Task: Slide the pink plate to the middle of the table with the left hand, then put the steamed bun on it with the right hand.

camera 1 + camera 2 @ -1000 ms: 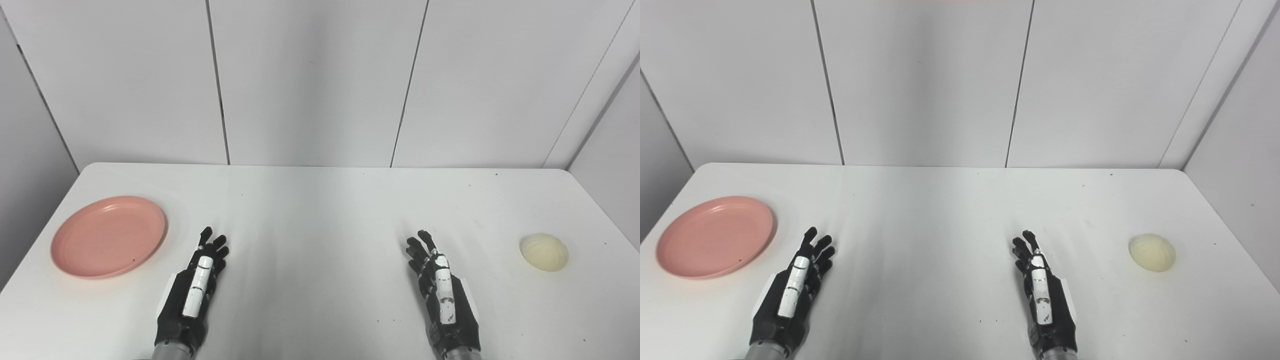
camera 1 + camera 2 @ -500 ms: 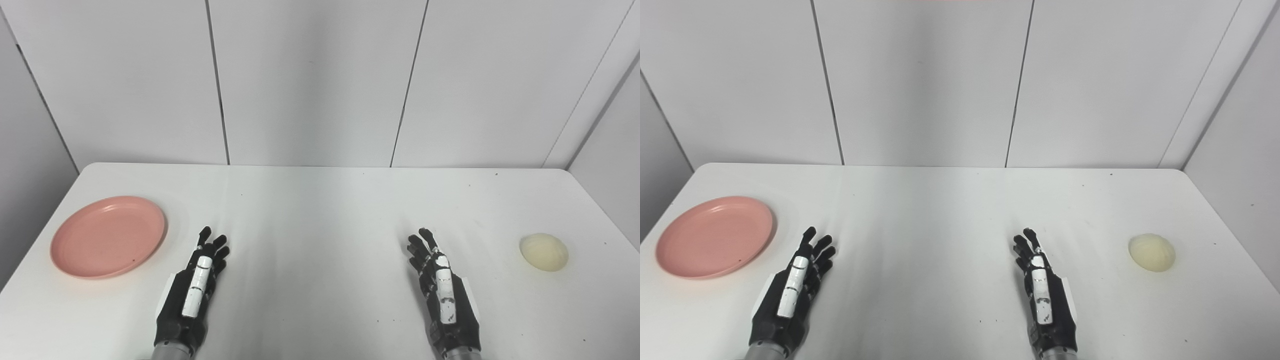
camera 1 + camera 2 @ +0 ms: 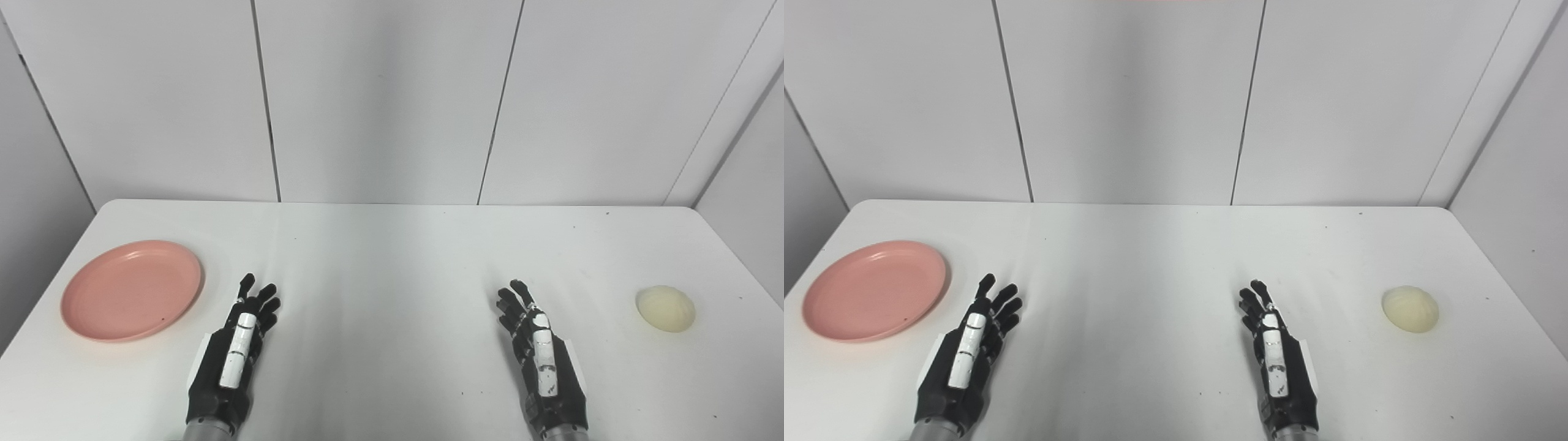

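With both hands empty and spread, we judged our left hand [image 3: 236,349] should hook the pink plate's [image 3: 131,290] nine-o'clock rim, dragging toward three o'clock; our right hand [image 3: 542,361] waited.

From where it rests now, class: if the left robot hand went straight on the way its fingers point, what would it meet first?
Nothing, apparently: the left robot hand points up the bare white table, passing right of the round pink plate, towards the far edge.

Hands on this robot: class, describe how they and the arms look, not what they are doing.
Both the left hand and the right hand are black and jointed, each with a glossy white strip along its back and white trim at the palm's edge. Grey metallic wrists show at the bottom edge.
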